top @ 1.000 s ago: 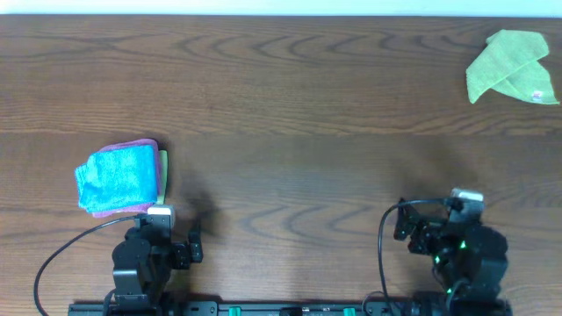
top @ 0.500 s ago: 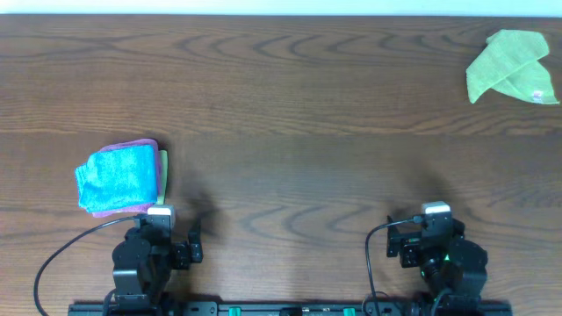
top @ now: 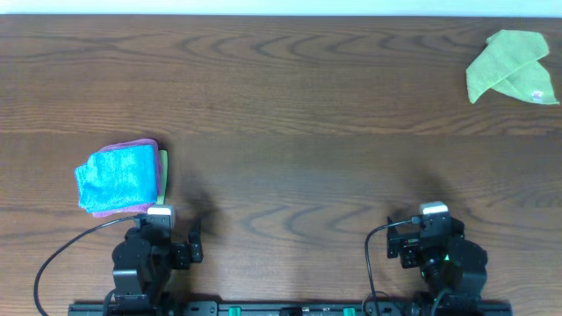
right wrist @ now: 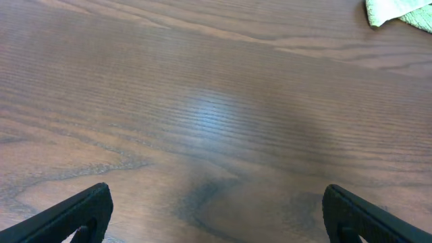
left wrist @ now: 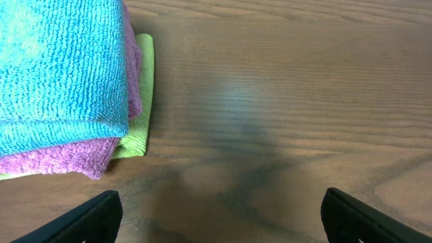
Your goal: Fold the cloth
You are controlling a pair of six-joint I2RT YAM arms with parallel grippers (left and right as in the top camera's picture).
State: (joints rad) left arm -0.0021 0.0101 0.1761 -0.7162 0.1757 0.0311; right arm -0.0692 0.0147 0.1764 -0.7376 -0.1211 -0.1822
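Note:
A loose light-green cloth (top: 511, 67) lies crumpled at the far right corner of the table; its edge shows at the top right of the right wrist view (right wrist: 399, 11). My right gripper (right wrist: 217, 214) is open and empty at the near edge, far from that cloth. My left gripper (left wrist: 217, 214) is open and empty at the near left, just in front of a stack of folded cloths. The stack has a blue cloth (top: 118, 177) on top, a pink cloth (left wrist: 61, 159) under it and a light-green one (left wrist: 140, 108) at the bottom.
The brown wooden table (top: 290, 114) stretches between the stack and the loose cloth. Both arm bases (top: 149, 263) (top: 443, 263) sit at the near edge with their cables.
The right arm drew back and to the left toward its base about a second ago, then held still. The left arm and the cloths have not moved.

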